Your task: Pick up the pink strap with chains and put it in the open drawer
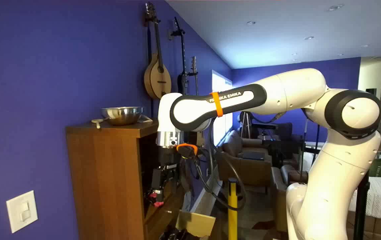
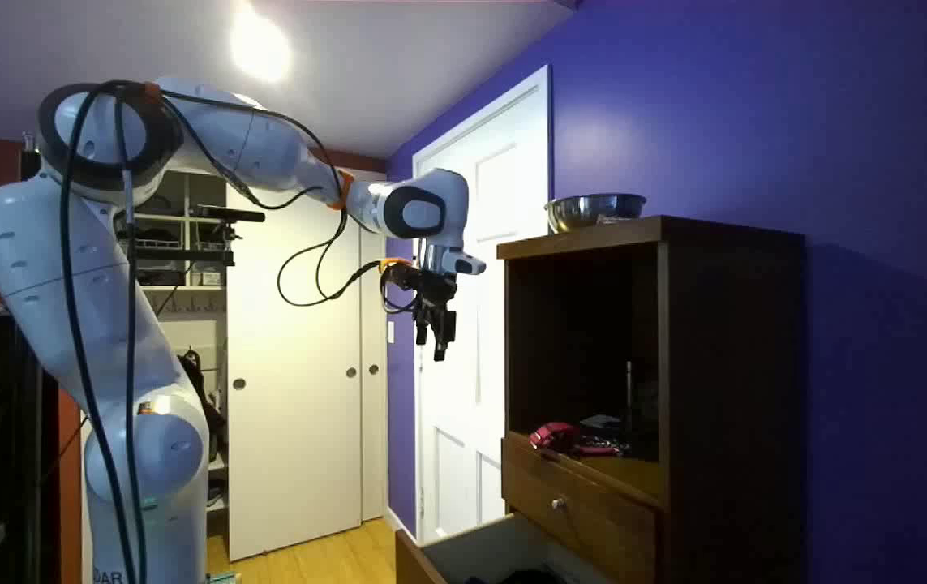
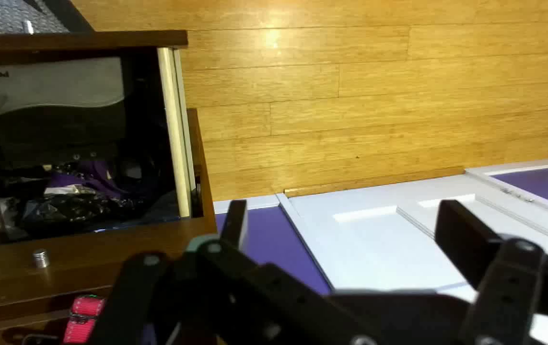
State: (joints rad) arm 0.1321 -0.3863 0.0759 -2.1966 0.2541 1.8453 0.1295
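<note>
Wall (image 2: 755, 122): was purple.
Gripper (image 3: 341, 223): hung spread, empty.
Pink strap (image 2: 556, 436): lay at front of cabinet (image 2: 727, 389); likely needed low, centred pinch.

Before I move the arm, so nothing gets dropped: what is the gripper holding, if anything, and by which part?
Nothing: the gripper stands open, and the pink strap lies apart, in the cabinet.
</note>
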